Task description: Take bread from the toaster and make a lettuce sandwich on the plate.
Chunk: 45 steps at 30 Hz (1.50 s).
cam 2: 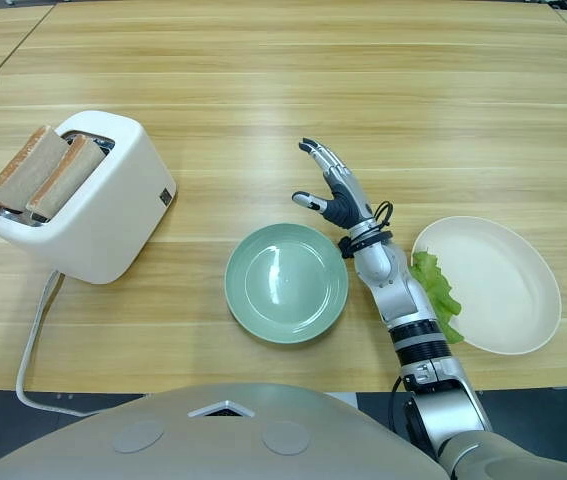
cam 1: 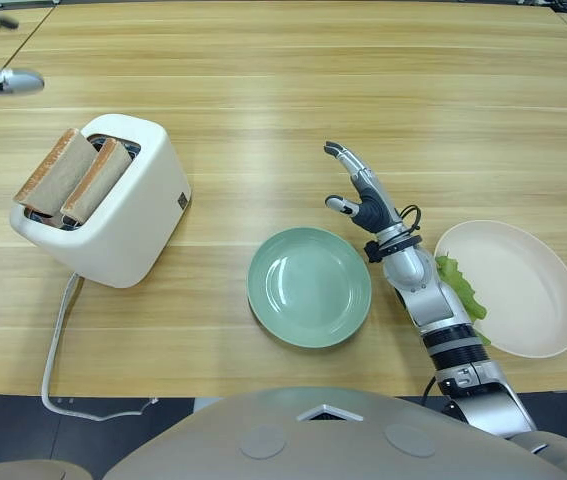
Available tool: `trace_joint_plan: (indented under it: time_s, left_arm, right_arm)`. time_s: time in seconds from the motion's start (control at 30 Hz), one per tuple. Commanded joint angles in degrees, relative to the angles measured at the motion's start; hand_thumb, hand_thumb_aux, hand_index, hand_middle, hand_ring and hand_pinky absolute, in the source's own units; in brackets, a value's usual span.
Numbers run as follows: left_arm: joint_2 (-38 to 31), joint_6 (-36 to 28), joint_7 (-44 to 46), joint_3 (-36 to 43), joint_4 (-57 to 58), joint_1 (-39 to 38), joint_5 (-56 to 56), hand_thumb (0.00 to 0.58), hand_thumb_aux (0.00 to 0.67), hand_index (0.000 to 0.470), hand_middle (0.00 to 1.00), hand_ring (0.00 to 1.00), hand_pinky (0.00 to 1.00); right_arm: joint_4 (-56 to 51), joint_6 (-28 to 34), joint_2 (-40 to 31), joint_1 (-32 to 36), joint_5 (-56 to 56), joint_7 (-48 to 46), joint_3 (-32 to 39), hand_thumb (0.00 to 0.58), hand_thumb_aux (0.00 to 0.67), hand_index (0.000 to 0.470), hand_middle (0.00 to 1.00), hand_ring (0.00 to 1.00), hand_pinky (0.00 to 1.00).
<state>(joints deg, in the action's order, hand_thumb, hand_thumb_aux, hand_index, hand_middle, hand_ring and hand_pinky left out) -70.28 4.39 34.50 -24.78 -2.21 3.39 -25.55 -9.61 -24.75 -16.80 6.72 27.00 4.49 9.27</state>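
Bread: two slices [cam 1: 55, 170] [cam 1: 96, 180] stand side by side in the slots of the white toaster [cam 1: 138, 215], well left of the green plate [cam 1: 308, 287]. Approx. half of each slice sticks up out of the top. Long axes are parallel and run diagonally, near-left to far-right, w/ the upper ends pointing away from the robot and the brown crust edges facing up. The toaster is turned the same diagonal way; its cord [cam 1: 58, 330] trails from the side away from the green plate toward the near table [cam 1: 363, 80] edge. Right hand [cam 1: 363, 195] is just past the green plate's far-right rim, fingers spread and holding nothing, pointing away from the robot and slightly left. Its forearm runs along the green plate's right side. Lettuce [cam 1: 463, 290] lies right of the green plate, on the left rim of a white plate [cam 1: 523, 290], partly hidden by the forearm. Left hand [cam 1: 3, 82] is far left of the green plate, beyond the toaster; it is open.
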Motion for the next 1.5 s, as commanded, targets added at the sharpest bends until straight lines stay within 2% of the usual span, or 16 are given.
trace_joint_plan:
  time_s: [0.03,0.27,0.33,0.37,0.43,0.5,0.57,0.6,0.63,0.67,0.9,1.1,1.17,1.23,1.3,1.5]
  left_arm:
    - [-2.77,0.48,-0.94,1.17,3.44,-2.74,-4.46,0.0,0.0,0.0,0.0,0.0,0.0]
    - [-0.73,1.56,-0.16,6.66,2.82,-1.85,-3.76,0.009,0.005,0.004,0.0,0.0,0.0]
    - [-0.37,1.93,-0.29,8.65,3.76,-1.74,-4.12,0.112,0.068,0.048,0.0,0.0,0.0]
    - [-0.2,2.01,-0.39,9.54,4.1,-1.6,-4.28,0.227,0.147,0.103,0.0,0.0,0.0]
    - [0.04,1.98,-0.64,11.1,4.69,-1.2,-4.55,0.352,0.25,0.175,0.0,0.0,0.0]
    - [0.2,2.3,-0.77,12.75,5.47,-0.91,-4.96,0.441,0.342,0.24,0.0,0.0,0.0]
    - [0.47,2.47,-1.21,14.09,5.91,-0.35,-5.17,0.458,0.363,0.254,0.0,0.0,0.0]
    - [0.65,2.84,-1.54,14.73,5.82,0.09,-5.09,0.531,0.476,0.334,0.0,0.0,0.0]
    - [1.01,3.1,-1.84,15.19,5.47,0.68,-4.67,0.55,0.518,0.363,0.0,0.0,0.0]
    - [1.34,3.52,-2.08,15.4,5.02,1.22,-3.96,0.58,0.652,0.457,0.0,0.0,0.0]
    - [5.82,7.03,-2.88,14.33,5.18,8.47,5.9,0.58,0.67,0.47,0.0,0.0,0.0]
    - [3.66,7.78,-0.68,15.06,8.74,17.54,7.76,0.58,0.67,0.47,0.0,0.0,0.0]
    - [3.16,8.12,0.85,14.7,9.86,24.18,10.64,0.58,0.67,0.47,0.0,0.0,0.0]
    - [5.74,6.59,3.57,14.94,10.92,34.14,17.05,0.58,0.67,0.47,0.0,0.0,0.0]
    - [7.77,5.1,5.91,16.07,11.73,39.71,20.93,0.58,0.67,0.47,0.0,0.0,0.0]
    - [12.18,4.95,7.53,20.02,9.94,43.73,22.79,0.58,0.67,0.47,0.0,0.0,0.0]
  right_arm:
    - [-0.32,0.02,-0.74,-0.41,-0.44,0.12,-0.61,0.0,0.0,0.0,0.0,0.0,0.0]
    - [-0.02,0.09,-1.2,-0.96,-0.3,0.31,-1.12,0.0,0.0,0.0,0.0,0.0,0.0]
    - [-0.17,0.11,-1.14,-0.79,-0.24,0.31,-1.03,0.0,0.0,0.0,0.0,0.0,0.0]
    - [-0.37,0.07,-1.17,-0.69,-0.17,0.36,-1.01,0.0,0.0,0.0,0.0,0.0,0.0]
    - [-0.81,0.01,-1.28,-0.5,-0.09,0.48,-1.06,0.0,0.0,0.0,0.0,0.0,0.0]
    - [-0.97,0.13,-1.37,-0.39,-0.08,0.56,-1.17,0.0,0.0,0.0,0.0,0.0,0.0]
    - [-1.13,0.13,-1.54,-0.37,-0.12,0.62,-1.28,0.0,0.0,0.0,0.0,0.0,0.0]
    - [-1.3,0.19,-1.65,-0.36,0.13,0.76,-1.23,0.0,0.0,0.0,0.0,0.0,0.0]
    - [-1.67,0.19,-1.79,-0.27,0.42,0.95,-1.14,0.0,0.0,0.0,0.0,0.0,0.0]
    - [-2.08,0.16,-1.89,-0.17,0.59,1.11,-1.07,0.0,0.0,0.0,0.0,0.0,0.0]
    - [-4.42,0.53,-1.9,1.15,0.16,1.34,-0.82,0.0,0.0,0.0,0.0,0.0,0.0]
    - [-3.94,1.45,-1.35,1.49,0.23,1.63,-0.68,0.0,0.0,0.0,0.0,0.0,0.0]
    - [-3.65,1.96,-0.81,1.97,-0.78,1.29,-0.93,0.0,0.0,0.0,0.0,0.0,0.0]
    - [-3.29,2.89,0.02,2.52,-3.27,0.47,-1.89,0.0,0.0,0.0,0.0,0.0,0.0]
    - [-3.58,3.64,0.62,3.24,-5.28,-0.13,-2.79,0.0,0.0,0.0,0.0,0.0,0.0]
    - [-2.03,5.41,-0.15,4.85,-8.8,-0.54,-6.26,0.0,0.0,0.0,0.0,0.0,0.0]
